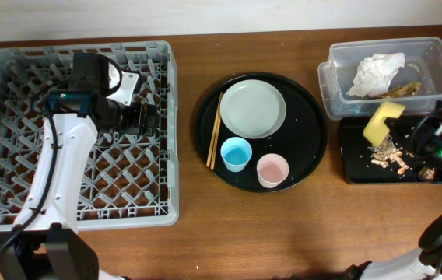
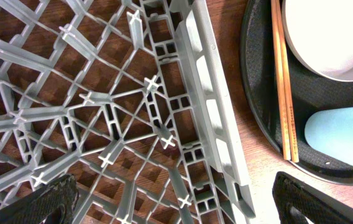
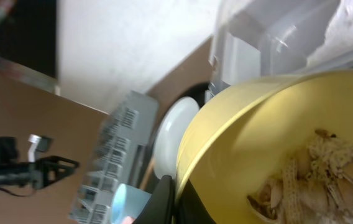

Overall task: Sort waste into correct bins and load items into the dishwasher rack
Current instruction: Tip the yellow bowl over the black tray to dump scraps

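Observation:
My right gripper (image 1: 405,131) (image 3: 176,198) is shut on the rim of the small yellow bowl (image 1: 383,120) (image 3: 270,118). It holds the bowl tilted over the shallow black tray (image 1: 353,167). Beige leftovers lie in the tray (image 1: 388,157) and cling inside the bowl (image 3: 307,177). The clear tub (image 1: 338,85) holds the white napkin (image 1: 377,72) and golden scraps (image 1: 405,89). My left gripper (image 1: 148,118) (image 2: 179,205) is open and empty over the grey rack (image 1: 19,85) near its right wall. The white plate (image 1: 252,107), chopsticks (image 1: 215,132), blue cup (image 1: 236,153) and pink cup (image 1: 272,169) sit on the round tray.
The large round black tray (image 1: 314,128) lies mid-table between the rack and the bins. The left wrist view shows the rack's right wall (image 2: 210,106), the chopsticks (image 2: 285,81), the plate (image 2: 332,37) and the blue cup (image 2: 341,140). A wall runs along the table's far edge.

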Robot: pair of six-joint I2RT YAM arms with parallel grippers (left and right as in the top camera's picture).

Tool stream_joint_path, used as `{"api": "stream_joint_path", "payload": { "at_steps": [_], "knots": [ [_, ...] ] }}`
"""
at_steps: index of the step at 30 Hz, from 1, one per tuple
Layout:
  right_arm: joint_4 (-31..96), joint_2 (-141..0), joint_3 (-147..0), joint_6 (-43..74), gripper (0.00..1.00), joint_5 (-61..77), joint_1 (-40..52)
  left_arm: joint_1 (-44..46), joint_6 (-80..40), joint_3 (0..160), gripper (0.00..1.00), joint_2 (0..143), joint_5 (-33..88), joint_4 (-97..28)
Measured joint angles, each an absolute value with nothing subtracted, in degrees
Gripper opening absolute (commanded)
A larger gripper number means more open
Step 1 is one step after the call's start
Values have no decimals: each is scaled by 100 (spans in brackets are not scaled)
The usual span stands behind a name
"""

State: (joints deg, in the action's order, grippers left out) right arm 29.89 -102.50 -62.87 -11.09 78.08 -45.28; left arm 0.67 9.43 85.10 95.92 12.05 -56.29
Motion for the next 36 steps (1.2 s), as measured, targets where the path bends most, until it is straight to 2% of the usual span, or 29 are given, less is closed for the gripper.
{"api": "stream_joint_path", "payload": {
  "at_steps": [4, 10, 33, 36],
  "knots": [
    [2993, -10250, -6285, -1007, 4, 8447, -5033, 67, 945, 8510, 99, 9592, 1205, -5627],
    [3079, -10250, -6281, -803, 4, 8650, -5509, 67, 943, 8510, 99, 9592, 1205, -5629],
    [2904, -10248, -6272, -569, 4, 8698, -5245, 67, 943, 8510, 99, 9592, 1205, -5629],
    [3035, -10248, -6272, 108, 4, 8650, -5210, 67, 943, 8510, 99, 9592, 1205, -5629]
  ]
}}
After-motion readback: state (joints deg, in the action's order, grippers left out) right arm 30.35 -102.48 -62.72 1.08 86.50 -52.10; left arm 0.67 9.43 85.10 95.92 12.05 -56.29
